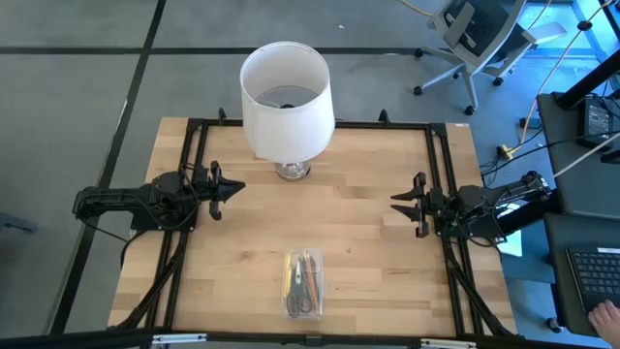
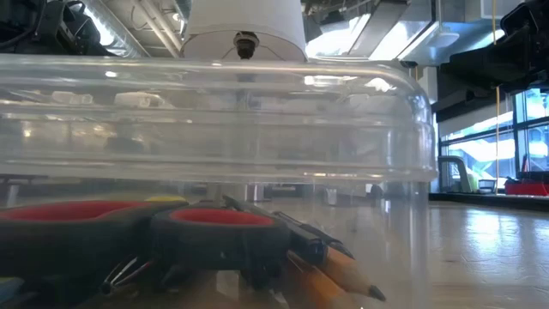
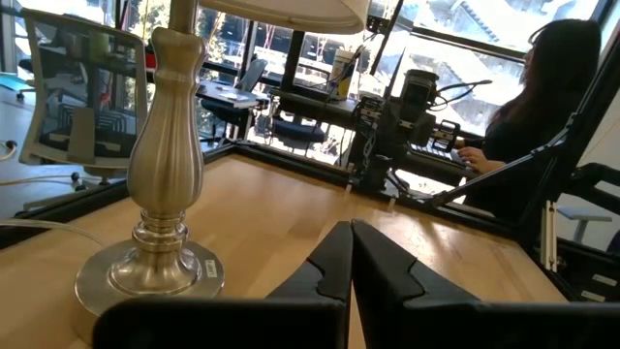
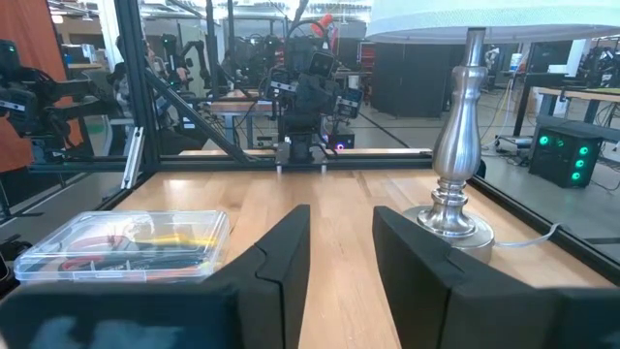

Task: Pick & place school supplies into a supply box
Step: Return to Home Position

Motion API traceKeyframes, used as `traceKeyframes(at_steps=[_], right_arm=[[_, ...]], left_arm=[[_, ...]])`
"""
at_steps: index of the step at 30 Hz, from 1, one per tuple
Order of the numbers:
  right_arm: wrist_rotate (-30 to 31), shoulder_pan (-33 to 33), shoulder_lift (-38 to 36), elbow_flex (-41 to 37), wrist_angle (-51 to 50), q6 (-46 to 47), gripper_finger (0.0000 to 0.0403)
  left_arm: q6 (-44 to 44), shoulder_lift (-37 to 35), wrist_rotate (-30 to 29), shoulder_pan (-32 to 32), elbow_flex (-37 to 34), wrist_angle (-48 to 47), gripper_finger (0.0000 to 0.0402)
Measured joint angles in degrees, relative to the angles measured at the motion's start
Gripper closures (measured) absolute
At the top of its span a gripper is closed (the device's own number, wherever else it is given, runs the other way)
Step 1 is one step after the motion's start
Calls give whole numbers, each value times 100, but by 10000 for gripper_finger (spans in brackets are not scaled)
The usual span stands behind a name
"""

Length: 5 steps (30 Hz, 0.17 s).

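The left gripper (image 1: pixel 232 187) hangs over the left side of the table (image 1: pixel 387 281). Its jaws are pressed together with nothing between them, and its own wrist view shows the two dark fingers (image 3: pixel 320 271) meeting in a tight seam. The right gripper (image 1: pixel 395 205) hangs over the right side, facing the left one. Its jaws are parted and empty, with bare wood showing in the gap between them. The supply box (image 1: pixel 303 283) lies between the two grippers but off the line joining them, towards the table's front edge. It is well apart from both sets of jaws and touched by neither. Seen from the right jaws it sits ahead and off to one side, with its lid down. Through the clear plastic, the red-handled scissors (image 2: pixel 214 225) and pencils (image 2: pixel 339 268) lie flat inside. The lamp (image 1: pixel 286 97) stands across that line from the box, its metal base nearer the left jaws than the right.
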Motion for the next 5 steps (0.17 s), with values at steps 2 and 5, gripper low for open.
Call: traceKeyframes(at_steps=[2, 5], right_arm=[[0, 0, 0, 0, 0, 0, 283], [0, 0, 1, 0, 0, 0, 283]], left_arm=[[0, 0, 0, -1, 0, 1, 398], [0, 0, 0, 0, 0, 1, 398]])
